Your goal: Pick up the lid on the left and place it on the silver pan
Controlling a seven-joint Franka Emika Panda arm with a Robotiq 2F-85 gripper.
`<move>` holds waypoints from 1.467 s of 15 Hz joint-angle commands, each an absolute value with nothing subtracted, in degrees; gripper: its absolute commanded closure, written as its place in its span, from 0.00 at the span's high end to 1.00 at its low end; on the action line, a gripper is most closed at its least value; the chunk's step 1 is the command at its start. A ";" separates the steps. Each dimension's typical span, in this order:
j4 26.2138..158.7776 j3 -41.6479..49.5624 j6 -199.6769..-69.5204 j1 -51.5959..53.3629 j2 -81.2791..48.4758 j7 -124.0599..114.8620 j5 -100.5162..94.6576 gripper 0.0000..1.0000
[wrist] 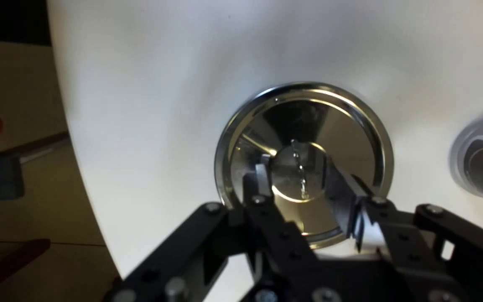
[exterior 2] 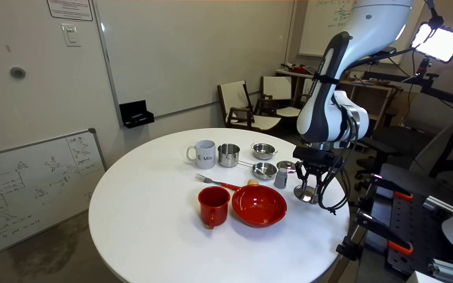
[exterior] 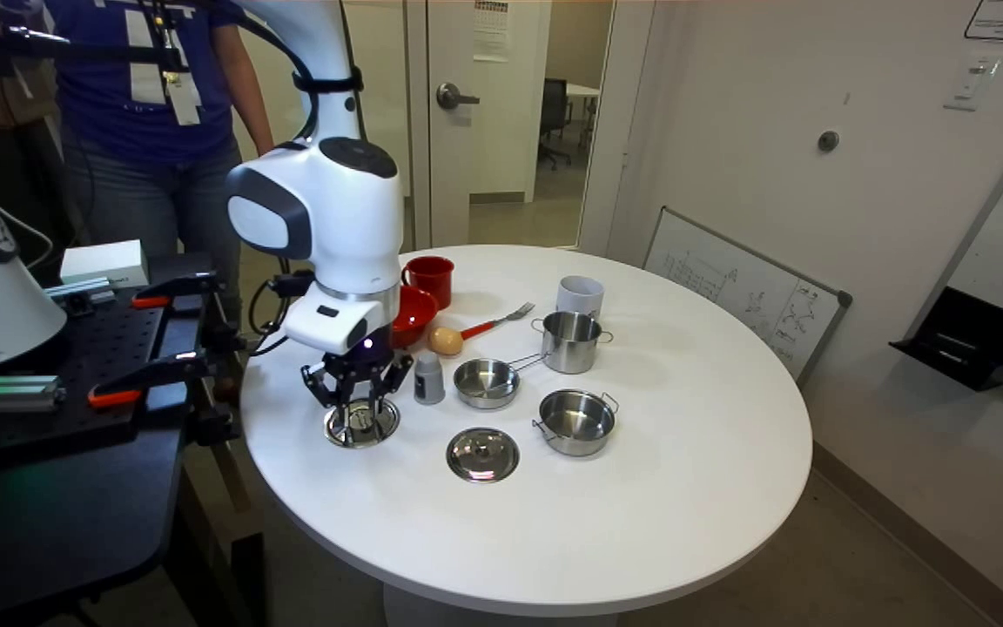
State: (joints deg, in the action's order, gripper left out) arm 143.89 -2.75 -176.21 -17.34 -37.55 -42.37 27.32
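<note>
The tool [wrist: 296,160] points down with its fingers [wrist: 263,180] spread, one on either side of the thin wire handle [wrist: 300,170] at the middle of the lid [wrist: 315,163]; a gap shows between the handle and each finger (whether the tips touch the metal below, I cannot tell). The lid lies flat on the round white bench [exterior: 684,488], near its edge. Near it a grey shaker [exterior: 429,383] stands upright, its label reading BLACK PEPPER in the wrist view. A second round lid [exterior: 482,455] lies flat a little apart, near a shallow steel bowl [exterior: 577,424] with two handles. Between the shaker and the silver pan [exterior: 569,357] sits a small frying pan [exterior: 486,385], its handle pointing towards the silver pan. The silver pan, deep and upright, stands well apart from the lid, with a white mug [exterior 2: 205,155] just beside it. A tan, egg-like ball [exterior: 446,340] lies near the shaker, next to a fork [exterior: 501,322] with a red handle. A red bowl [exterior 2: 259,204] and a red mug [exterior 2: 214,208] show in both exterior views, just beside each other. Beyond the bench a person [exterior: 101,113] in a blue top stands behind the arm [exterior: 362,218], and a whiteboard [exterior 2: 37,188] leans against the wall [exterior 2: 22,106].
</note>
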 commanded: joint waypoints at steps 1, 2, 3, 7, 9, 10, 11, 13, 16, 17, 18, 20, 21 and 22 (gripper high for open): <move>143.15 -4.06 -177.61 -18.52 -38.59 -40.35 29.59 0.10; 143.12 -4.08 -177.55 -18.56 -38.61 -40.40 29.69 0.01; 143.16 -4.14 -177.51 -18.67 -38.56 -40.40 29.79 0.00; 143.10 -4.35 -177.60 -19.01 -38.62 -40.39 30.19 0.00; 143.41 -4.50 -177.71 -19.25 -38.16 -40.34 30.44 0.00; 143.67 -4.27 -177.74 -18.99 -37.76 -40.51 30.60 0.00; 144.54 -3.75 -177.91 -18.45 -36.44 -40.64 30.65 0.00; 145.89 -1.92 -177.86 -16.52 -34.25 -41.12 30.25 0.00; 147.51 1.84 -177.52 -13.08 -31.14 -41.98 29.61 0.00; 148.01 3.93 -177.13 -11.31 -30.11 -42.29 29.17 0.00; 148.35 5.89 -176.88 -9.62 -29.24 -42.49 28.71 0.00; 148.52 9.86 -176.41 -6.11 -28.02 -42.39 27.31 0.00; 148.13 11.83 -176.32 -4.13 -27.87 -42.10 26.27 0.00; 147.82 13.63 -176.05 -2.39 -27.63 -41.84 25.19 0.00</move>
State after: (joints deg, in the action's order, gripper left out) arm 146.87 8.46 -177.09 -7.77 -30.12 -42.37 27.82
